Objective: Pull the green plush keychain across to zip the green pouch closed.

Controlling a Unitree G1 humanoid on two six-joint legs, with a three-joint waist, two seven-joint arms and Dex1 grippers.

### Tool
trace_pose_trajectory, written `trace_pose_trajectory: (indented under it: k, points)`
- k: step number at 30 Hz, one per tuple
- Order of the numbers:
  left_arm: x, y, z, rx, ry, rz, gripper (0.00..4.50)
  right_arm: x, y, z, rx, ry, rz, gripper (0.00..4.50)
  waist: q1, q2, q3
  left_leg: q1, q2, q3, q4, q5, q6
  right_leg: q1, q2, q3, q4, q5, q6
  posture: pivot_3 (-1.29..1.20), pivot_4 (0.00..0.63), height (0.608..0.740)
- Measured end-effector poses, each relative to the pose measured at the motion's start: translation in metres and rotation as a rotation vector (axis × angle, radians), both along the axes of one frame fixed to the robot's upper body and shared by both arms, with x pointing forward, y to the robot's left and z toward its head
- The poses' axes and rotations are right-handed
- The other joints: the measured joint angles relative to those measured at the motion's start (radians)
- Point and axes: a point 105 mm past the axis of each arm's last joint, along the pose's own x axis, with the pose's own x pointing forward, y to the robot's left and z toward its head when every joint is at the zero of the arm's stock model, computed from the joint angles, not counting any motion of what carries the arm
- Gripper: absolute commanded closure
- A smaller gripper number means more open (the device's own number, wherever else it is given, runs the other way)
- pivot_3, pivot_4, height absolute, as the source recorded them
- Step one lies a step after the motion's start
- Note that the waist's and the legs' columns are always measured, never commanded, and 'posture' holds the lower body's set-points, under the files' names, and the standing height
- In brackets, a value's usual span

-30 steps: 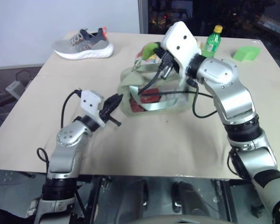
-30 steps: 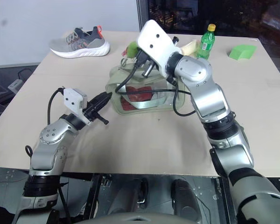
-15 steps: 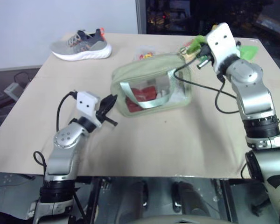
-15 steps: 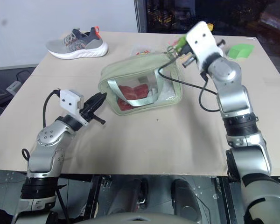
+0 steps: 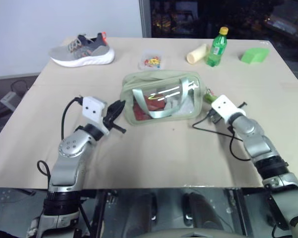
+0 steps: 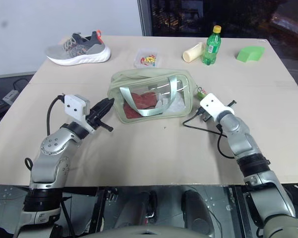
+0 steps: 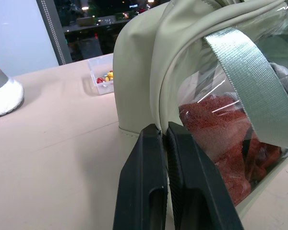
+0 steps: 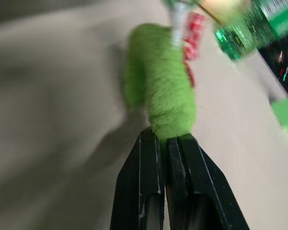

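Observation:
The green pouch point(image 5: 161, 96) lies on the table, pale sage with clear panels, a webbing strap and red contents inside. At its right end, low by the table, sits the green plush keychain point(image 8: 161, 91), and my right gripper point(image 8: 164, 138) is shut on the fuzzy ring. The keychain point(image 5: 208, 98) peeks out beside the right wrist's white housing. My left gripper point(image 7: 162, 132) is shut on the seam at the pouch's left end point(image 7: 144, 72), pointing roughly level toward it. The zip along the pouch's top is too small to read.
Along the far side of the table lie a grey shoe point(image 5: 82, 48), a small clear box of coloured bits point(image 5: 151, 61), a cream roll point(image 5: 196, 53), a green bottle point(image 5: 216, 47) and a green wedge block point(image 5: 253, 54). A black cable trails from the right wrist.
My right gripper has swung from above the pouch across to its right end and down, keeping the keychain. The pouch has stayed upright on the table. The left gripper held still.

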Motion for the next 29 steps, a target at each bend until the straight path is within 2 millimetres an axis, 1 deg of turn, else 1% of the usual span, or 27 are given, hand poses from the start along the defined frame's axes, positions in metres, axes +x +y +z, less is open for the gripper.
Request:
trace_pose_trajectory:
  k: [4, 8, 9, 10, 12, 15, 16, 17, 18, 21, 23, 24, 27, 29]
  points:
    - [-0.001, -0.001, 0.002, -0.023, 0.004, -0.017, 4.50, -0.002, 0.006, -0.003, -0.061, 0.008, 0.060, 4.45, 0.000, -0.002, -0.002, 0.000, 0.000, 0.000, 0.000, 0.000, 0.000, 0.000, 0.000, 0.000, 0.000, 0.000, 0.000, 0.00, 0.150, 0.740]
    - [-0.007, -0.002, 0.003, -0.057, 0.007, -0.051, 4.50, -0.009, 0.008, 0.002, 0.095, 0.053, 0.094, 4.45, 0.001, -0.002, -0.001, -0.001, 0.000, 0.000, 0.000, 0.000, 0.000, 0.000, -0.001, 0.000, 0.000, 0.000, 0.000, 0.00, 0.150, 0.740]
    - [-0.011, 0.000, 0.004, -0.081, 0.013, -0.061, 3.83, -0.016, 0.011, 0.008, 0.192, 0.086, 0.129, 3.77, 0.001, -0.002, -0.001, -0.002, 0.000, 0.000, 0.000, 0.000, 0.000, -0.001, -0.001, 0.000, 0.000, 0.001, 0.002, 0.00, 0.150, 0.740]
    - [-0.013, 0.001, 0.002, -0.091, 0.024, -0.061, 3.59, -0.019, 0.012, 0.011, 0.224, 0.099, 0.139, 3.53, 0.000, -0.002, -0.001, -0.002, 0.001, 0.000, 0.000, 0.000, 0.000, -0.001, -0.002, 0.001, -0.001, 0.002, 0.004, 0.00, 0.150, 0.740]
    - [-0.018, 0.003, -0.001, -0.114, 0.049, -0.071, 2.75, -0.027, 0.009, 0.016, 0.272, 0.125, 0.161, 2.64, 0.004, -0.002, -0.001, -0.004, 0.001, -0.001, 0.000, 0.000, 0.000, -0.002, -0.002, 0.000, -0.001, 0.002, 0.004, 0.00, 0.150, 0.740]
    - [-0.031, 0.004, -0.003, -0.125, 0.084, -0.091, 1.21, -0.044, 0.003, 0.029, 0.333, 0.153, 0.210, 1.06, 0.018, -0.002, 0.000, -0.004, 0.001, -0.001, 0.000, -0.001, -0.001, -0.003, -0.004, 0.000, -0.002, 0.001, 0.001, 0.00, 0.150, 0.740]
    - [-0.036, 0.005, -0.003, -0.119, 0.095, -0.099, 0.77, -0.052, 0.002, 0.035, 0.351, 0.162, 0.237, 0.63, 0.022, -0.002, 0.000, -0.005, 0.001, -0.002, 0.000, -0.001, -0.001, -0.003, -0.004, 0.000, -0.002, 0.000, 0.000, 0.00, 0.150, 0.740]
    - [-0.042, 0.006, -0.004, -0.111, 0.106, -0.104, 0.24, -0.062, 0.000, 0.040, 0.370, 0.173, 0.264, 0.08, 0.025, -0.002, 0.000, -0.005, 0.001, -0.002, 0.000, -0.002, -0.002, -0.002, -0.005, 0.000, -0.003, 0.000, 0.000, 0.00, 0.150, 0.740]
    - [-0.047, 0.010, -0.005, -0.099, 0.114, -0.099, 0.11, -0.072, -0.002, 0.043, 0.386, 0.185, 0.287, 0.03, 0.026, -0.002, 0.000, -0.005, 0.001, -0.002, 0.000, -0.002, -0.003, -0.002, -0.005, 0.001, -0.003, 0.000, -0.001, 0.00, 0.150, 0.740]
    - [-0.062, 0.025, -0.008, -0.092, 0.144, -0.072, 0.11, -0.103, -0.013, 0.040, 0.420, 0.261, 0.314, 0.03, 0.034, -0.002, 0.000, -0.005, 0.001, -0.003, -0.001, -0.004, -0.004, -0.002, -0.006, 0.000, -0.005, 0.000, -0.001, 0.00, 0.150, 0.740]
    - [-0.075, 0.039, -0.010, -0.073, 0.167, -0.041, 0.11, -0.133, -0.024, 0.031, 0.418, 0.339, 0.303, 0.03, 0.042, -0.002, 0.000, -0.005, 0.001, -0.003, -0.002, -0.005, -0.005, -0.002, -0.007, 0.000, -0.008, 0.000, -0.001, 0.00, 0.150, 0.740]
    - [-0.077, 0.043, -0.009, -0.067, 0.170, -0.028, 0.11, -0.138, -0.026, 0.030, 0.425, 0.349, 0.298, 0.03, 0.043, -0.002, 0.000, -0.005, 0.001, -0.003, -0.002, -0.005, -0.005, -0.002, -0.007, 0.000, -0.008, -0.001, 0.000, 0.00, 0.150, 0.740]
    - [-0.081, 0.044, -0.005, -0.061, 0.168, -0.033, 0.11, -0.154, -0.028, 0.031, 0.431, 0.352, 0.283, 0.03, 0.044, -0.002, 0.000, -0.004, 0.001, -0.002, -0.002, -0.005, -0.005, -0.001, -0.014, -0.008, -0.008, -0.002, 0.002, 0.00, 0.150, 0.740]
    - [-0.082, 0.046, -0.004, -0.063, 0.172, -0.033, 0.11, -0.160, -0.032, 0.028, 0.432, 0.357, 0.254, 0.03, 0.044, -0.002, 0.000, -0.004, 0.002, -0.002, -0.002, -0.005, -0.005, -0.002, -0.018, -0.014, -0.008, -0.002, 0.002, 0.00, 0.150, 0.740]
